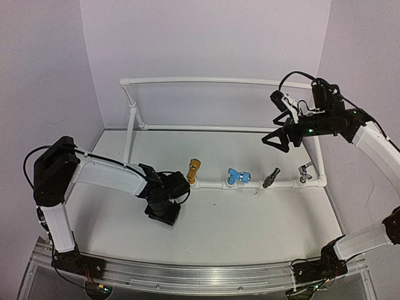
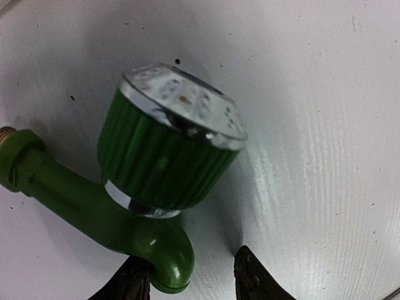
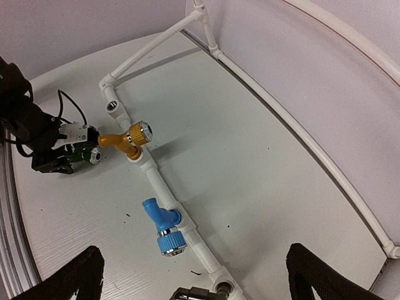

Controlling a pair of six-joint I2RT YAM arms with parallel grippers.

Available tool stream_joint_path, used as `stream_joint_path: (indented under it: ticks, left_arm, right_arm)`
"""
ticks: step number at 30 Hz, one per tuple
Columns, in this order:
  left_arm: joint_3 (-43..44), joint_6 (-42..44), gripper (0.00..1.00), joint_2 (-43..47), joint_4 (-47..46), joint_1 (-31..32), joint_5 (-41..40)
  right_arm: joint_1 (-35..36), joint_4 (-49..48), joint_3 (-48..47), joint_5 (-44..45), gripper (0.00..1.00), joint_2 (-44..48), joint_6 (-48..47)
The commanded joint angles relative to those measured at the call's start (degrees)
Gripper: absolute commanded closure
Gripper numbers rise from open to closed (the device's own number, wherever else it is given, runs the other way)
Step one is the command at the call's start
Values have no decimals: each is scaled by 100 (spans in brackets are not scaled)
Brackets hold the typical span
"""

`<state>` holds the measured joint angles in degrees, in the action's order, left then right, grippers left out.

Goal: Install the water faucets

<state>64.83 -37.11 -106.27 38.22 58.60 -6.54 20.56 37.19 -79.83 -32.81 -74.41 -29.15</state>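
The green faucet point(image 2: 165, 153) lies on its side on the table, its spout end between my left gripper's fingers, close to the left fingertip point(image 2: 128, 284) and apart from the right one. My left gripper point(image 2: 187, 281) is open and low over it; it also shows in the top view point(image 1: 164, 205). The golden-orange point(image 1: 194, 169), blue point(image 1: 236, 177), dark grey point(image 1: 270, 179) and silver point(image 1: 305, 170) faucets sit on the front pipe. My right gripper point(image 1: 278, 139) is open, empty and high above the frame. The right wrist view shows the golden-orange point(image 3: 125, 139), blue point(image 3: 164, 225) and green point(image 3: 84, 156) faucets.
The white pipe frame point(image 1: 212, 185) runs across the table's middle, with a raised back rail point(image 1: 219, 80). An open tee socket point(image 3: 112, 106) sits at the front pipe's left end, beyond the golden-orange faucet. White walls enclose the back and sides.
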Motion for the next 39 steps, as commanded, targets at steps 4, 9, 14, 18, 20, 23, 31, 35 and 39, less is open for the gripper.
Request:
stream_joint_path:
  ticks: [4,9,14,18,20,23,31,35,39]
  left_arm:
    - [-80,-548,66,-296,-516,202,-419]
    - [-179,-579,76,-253,-582,213,-646]
    - [-38,-702,88,48,-184,316,-768]
    - [340,-873,99,402,451,620,-667]
    - [522,-929,100,674,752,802,-506]
    - [726,-1002,100,1288,946,983,-190]
    - [1281,-546,100,2888,217,1074,630]
    - [1809,0,100,2897,-65,1081,1263]
    - [2254,493,100,2739,-941,1082,2082]
  right_arm:
    - [22,-39,37,-135,2,122,-26]
    - [23,-39,94,-67,2,119,46]
    - [24,-30,-33,-152,2,-24,152]
    - [32,-32,-117,-293,2,-115,153]
    - [35,-39,-131,-385,2,-144,121]
    - [57,-40,-140,-512,2,-194,72]
    - [107,-66,-212,-977,2,-241,97]
    - [149,-182,-202,-1395,2,-246,214]
    - [277,-562,-158,-1952,2,-235,506]
